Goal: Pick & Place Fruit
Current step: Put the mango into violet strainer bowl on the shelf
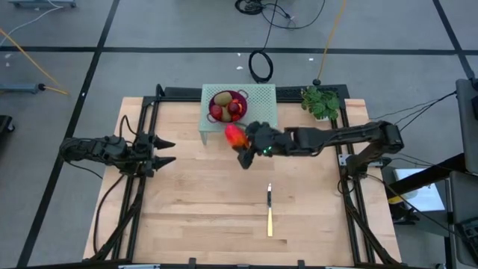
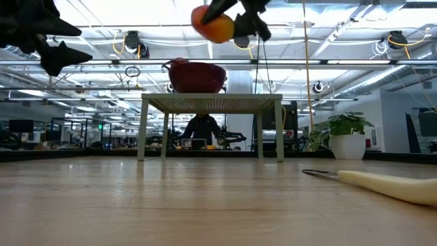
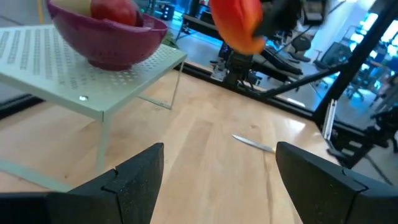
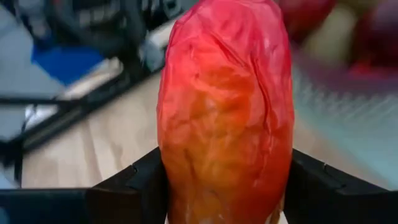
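Observation:
My right gripper (image 1: 243, 143) is shut on a red-orange-yellow oblong toy fruit (image 1: 235, 135), high over the table's middle and just on the near side of a pale green perforated stand (image 1: 261, 101). A purple colander bowl (image 1: 228, 106) on that stand holds brown-green and dark red fruits. The held fruit fills the right wrist view (image 4: 227, 112) and shows high in the low view (image 2: 213, 27). My left gripper (image 1: 166, 152) waits open at the table's left side, with nothing between its fingers (image 3: 134, 180). My right gripper pinches the oblong fruit between its two fingers, one on each long side near the fruit's lower end (image 4: 186, 186). The fingers (image 4: 140, 180) come from the table's right, slanting downward. The fruit is lifted well clear of the table, its free end sticking out past the fingertips.
A yellow-handled knife (image 1: 269, 211) lies on the wood near the table's front middle. A small potted plant (image 1: 321, 102) stands at the far right corner. Black frame rails (image 1: 138, 187) run along both table sides.

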You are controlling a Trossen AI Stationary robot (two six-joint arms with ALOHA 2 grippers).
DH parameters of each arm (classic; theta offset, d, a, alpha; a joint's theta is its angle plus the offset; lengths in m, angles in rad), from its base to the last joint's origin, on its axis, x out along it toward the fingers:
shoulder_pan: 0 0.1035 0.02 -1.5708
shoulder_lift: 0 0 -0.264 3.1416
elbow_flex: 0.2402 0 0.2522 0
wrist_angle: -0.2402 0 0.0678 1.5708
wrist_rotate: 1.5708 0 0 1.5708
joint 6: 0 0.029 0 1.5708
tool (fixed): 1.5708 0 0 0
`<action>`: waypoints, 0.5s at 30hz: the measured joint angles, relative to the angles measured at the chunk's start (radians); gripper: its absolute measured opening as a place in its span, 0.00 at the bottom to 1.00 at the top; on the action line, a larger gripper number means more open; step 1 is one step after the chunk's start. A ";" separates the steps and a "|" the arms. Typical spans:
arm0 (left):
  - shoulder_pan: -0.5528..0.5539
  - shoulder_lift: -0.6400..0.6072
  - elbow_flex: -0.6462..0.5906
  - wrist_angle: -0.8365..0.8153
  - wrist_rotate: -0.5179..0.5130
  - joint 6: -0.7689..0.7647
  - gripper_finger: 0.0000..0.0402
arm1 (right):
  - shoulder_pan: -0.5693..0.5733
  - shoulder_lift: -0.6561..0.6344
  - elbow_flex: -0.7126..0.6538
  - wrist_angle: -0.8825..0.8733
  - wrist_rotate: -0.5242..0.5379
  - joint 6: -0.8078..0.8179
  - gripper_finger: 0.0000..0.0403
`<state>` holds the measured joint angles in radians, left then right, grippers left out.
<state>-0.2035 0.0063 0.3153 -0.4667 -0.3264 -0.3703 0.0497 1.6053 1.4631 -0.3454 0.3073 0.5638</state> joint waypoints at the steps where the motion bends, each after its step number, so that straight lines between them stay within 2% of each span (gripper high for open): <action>1: 0.000 0.000 0.000 0.000 0.000 0.016 0.77 | -0.007 -0.013 0.000 0.004 0.016 -0.007 0.55; 5: 0.000 0.000 0.000 0.001 0.000 0.051 0.77 | -0.052 -0.051 0.000 0.048 0.063 -0.025 0.56; 15: 0.000 0.000 0.000 0.000 0.002 0.088 0.77 | -0.185 -0.059 0.000 0.289 0.059 -0.016 0.55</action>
<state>-0.2035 0.0063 0.3153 -0.4662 -0.3248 -0.2825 -0.1352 1.5467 1.4631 -0.0559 0.3668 0.5476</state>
